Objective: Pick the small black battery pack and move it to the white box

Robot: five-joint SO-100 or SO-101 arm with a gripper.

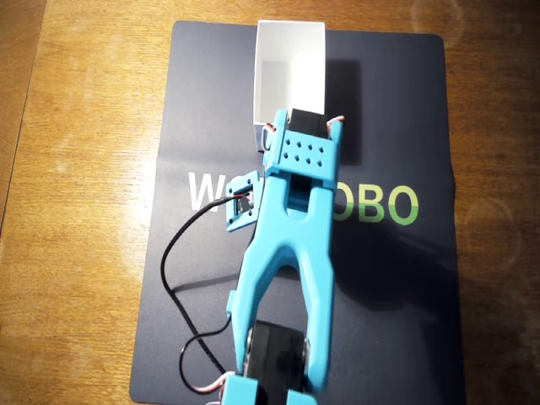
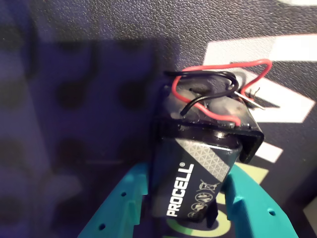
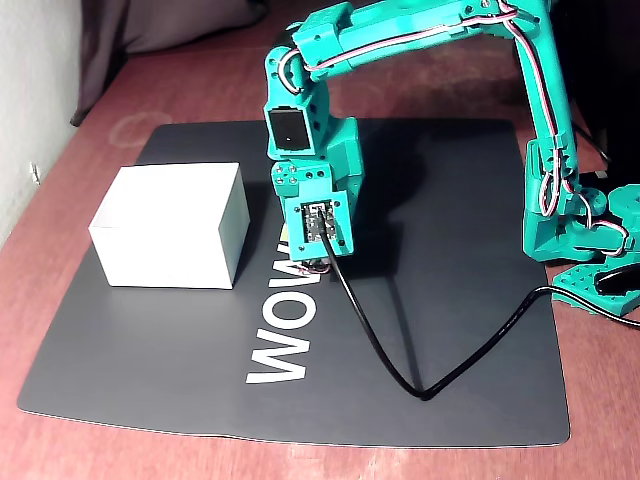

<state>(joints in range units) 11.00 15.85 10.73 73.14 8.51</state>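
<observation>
In the wrist view, the battery pack (image 2: 198, 168) is pinched in the claw (image 2: 185, 208), low centre of frame. In the fixed view, the box (image 3: 170, 225) sits left. The pack should be carried level over the rim before release.

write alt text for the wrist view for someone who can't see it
Close-up of the teal tool gripping a black battery pack holding a Procell battery, with one finger on each side. Red and black wires loop over the pack's top, above a dark mat with white lettering.
</observation>
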